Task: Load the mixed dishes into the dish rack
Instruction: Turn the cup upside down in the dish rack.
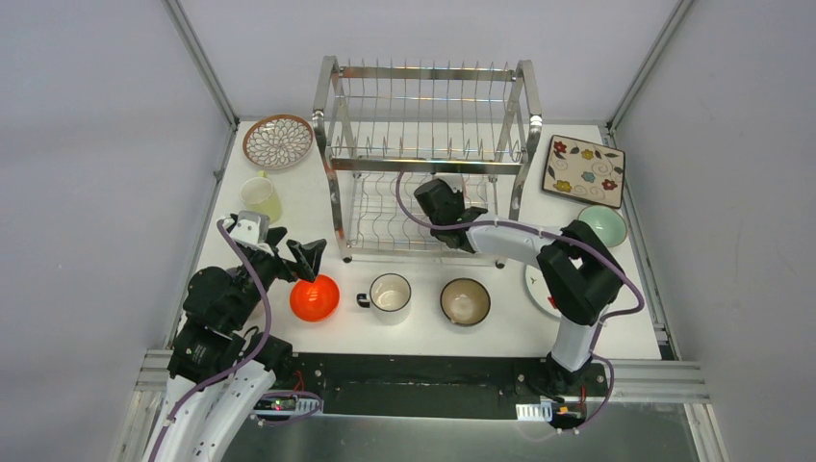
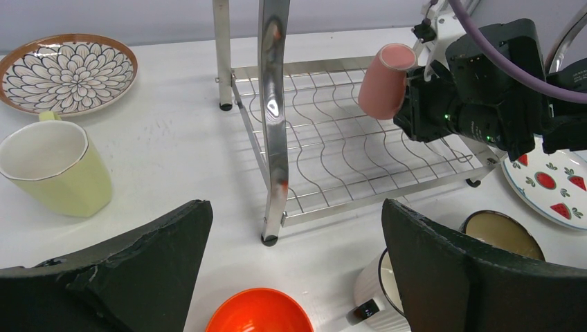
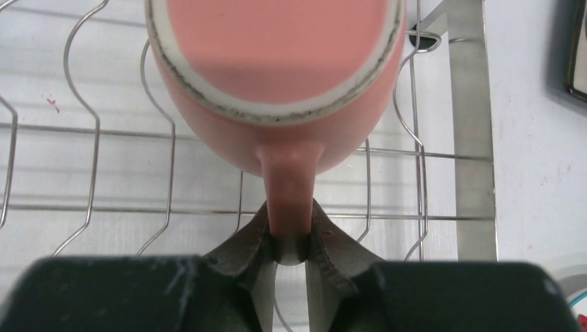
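Observation:
The steel dish rack (image 1: 423, 72) stands at the back middle of the table. My right gripper (image 3: 291, 235) is shut on the handle of a pink cup (image 3: 277, 69). It holds the cup tilted, base towards the camera, just above the rack's lower wire shelf (image 2: 332, 149), reaching in from the front (image 1: 450, 191). My left gripper (image 2: 297, 207) is open and empty. It hovers over the orange bowl (image 1: 314, 297), in front of the rack's left front post (image 2: 273, 124). A white mug (image 1: 390, 294) and a brown bowl (image 1: 465, 301) sit in the front row.
A petal-pattern plate (image 1: 278, 141) and a yellow-green cup (image 1: 260, 199) lie left of the rack. Right of it are a square floral plate (image 1: 583, 170) and a mint bowl (image 1: 603, 224). The strawberry plate (image 2: 550, 183) lies partly under my right arm.

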